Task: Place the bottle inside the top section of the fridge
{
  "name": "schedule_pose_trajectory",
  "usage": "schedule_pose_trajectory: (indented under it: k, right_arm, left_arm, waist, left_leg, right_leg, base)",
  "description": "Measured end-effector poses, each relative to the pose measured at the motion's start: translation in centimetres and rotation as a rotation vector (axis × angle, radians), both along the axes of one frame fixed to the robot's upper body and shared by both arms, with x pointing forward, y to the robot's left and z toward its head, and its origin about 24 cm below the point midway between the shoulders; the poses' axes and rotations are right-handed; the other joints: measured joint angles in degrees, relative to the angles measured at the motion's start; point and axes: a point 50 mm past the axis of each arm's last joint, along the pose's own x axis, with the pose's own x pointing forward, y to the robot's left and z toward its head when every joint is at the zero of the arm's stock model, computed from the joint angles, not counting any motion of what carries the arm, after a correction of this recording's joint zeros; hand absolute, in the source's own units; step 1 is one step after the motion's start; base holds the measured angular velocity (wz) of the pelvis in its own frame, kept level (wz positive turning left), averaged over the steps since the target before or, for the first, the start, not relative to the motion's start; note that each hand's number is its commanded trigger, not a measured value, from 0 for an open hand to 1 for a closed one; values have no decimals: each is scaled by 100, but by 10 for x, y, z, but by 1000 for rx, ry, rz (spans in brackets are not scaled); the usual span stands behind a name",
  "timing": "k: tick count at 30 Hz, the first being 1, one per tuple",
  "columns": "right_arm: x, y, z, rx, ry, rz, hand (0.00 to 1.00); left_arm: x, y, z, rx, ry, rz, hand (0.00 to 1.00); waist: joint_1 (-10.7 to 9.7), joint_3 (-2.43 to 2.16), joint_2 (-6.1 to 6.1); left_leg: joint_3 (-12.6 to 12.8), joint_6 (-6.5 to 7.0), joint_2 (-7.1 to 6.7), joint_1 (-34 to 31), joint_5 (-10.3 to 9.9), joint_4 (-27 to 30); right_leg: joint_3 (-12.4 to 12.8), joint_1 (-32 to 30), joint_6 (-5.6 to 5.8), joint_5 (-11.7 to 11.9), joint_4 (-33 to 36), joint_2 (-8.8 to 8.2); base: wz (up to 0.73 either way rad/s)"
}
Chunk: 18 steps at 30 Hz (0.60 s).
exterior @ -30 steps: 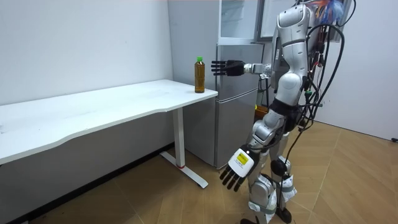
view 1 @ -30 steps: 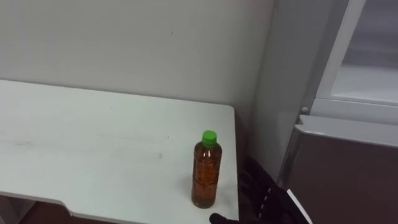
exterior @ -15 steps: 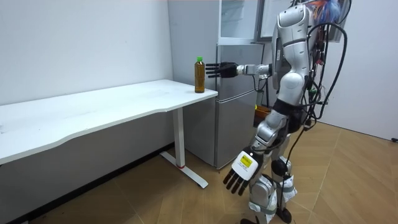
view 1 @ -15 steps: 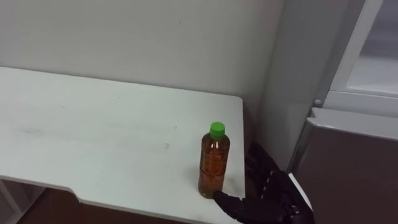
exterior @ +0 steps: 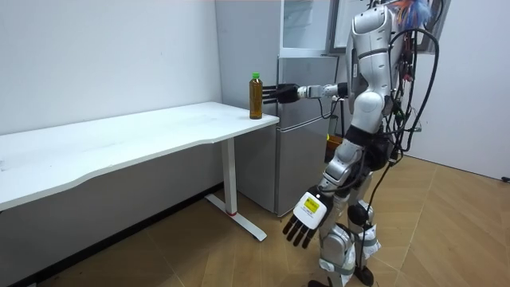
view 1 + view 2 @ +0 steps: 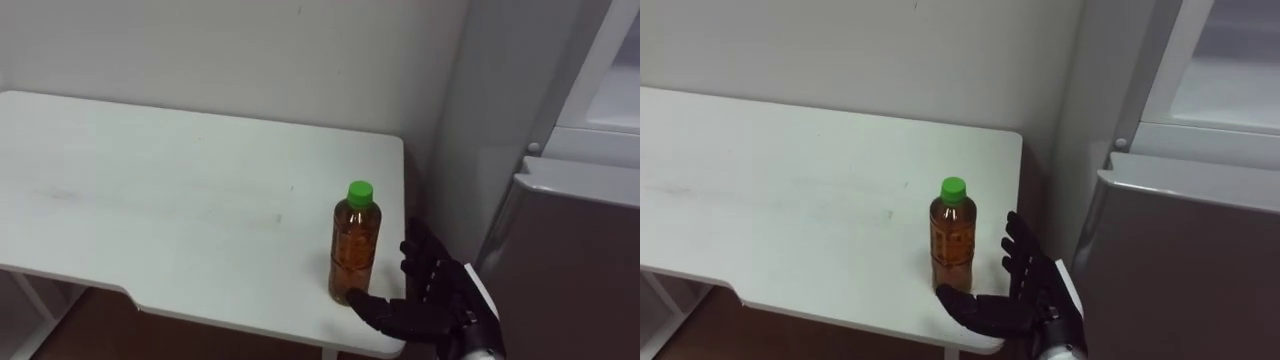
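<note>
A clear bottle point(image 6: 355, 245) of amber drink with a green cap stands upright near the right front corner of the white table point(image 6: 160, 200). My right hand point(image 6: 432, 292) is open just to its right, fingers spread upward and the thumb reaching along the table edge to the bottle's base. I cannot tell whether the thumb touches it. In the room view the bottle point(image 5: 255, 96) and the outstretched right hand point(image 5: 279, 91) meet at the table's end. My left hand point(image 5: 305, 215) hangs open beside the thigh.
The grey fridge point(image 6: 575, 240) stands right of the table, close to my right arm, its upper compartment point(image 6: 610, 90) above the lower door. A narrow gap separates table and fridge. The table point(image 5: 119, 143) stretches far to the left along the wall.
My right hand has reached forward from beside the fridge up to the bottle. The head camera has shifted, so the scene sits higher. The bottle has not moved.
</note>
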Motion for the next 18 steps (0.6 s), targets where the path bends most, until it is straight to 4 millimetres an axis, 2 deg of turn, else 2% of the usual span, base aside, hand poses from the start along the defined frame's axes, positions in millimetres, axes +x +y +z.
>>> schedule_pose_trajectory:
  k: [8,18]
  right_arm:
    - [2,-2,-6,-14,29,-26,0]
    - [2,-8,-11,4,59,-52,0]
  left_arm:
    - [6,-3,1,6,-14,-8,0]
    - [1,-1,-1,13,15,-1,0]
  waist:
    - [29,-7,-9]
    - [202,-4,-6]
  left_leg:
    - [27,-17,-4,-21,95,-152]
    - [-52,-27,-5,-38,134,-170]
  right_leg:
    - [1,-91,-16,11,-1,-5]
    - [-118,-80,-22,15,0,-16]
  base:
    - [0]
    - [3]
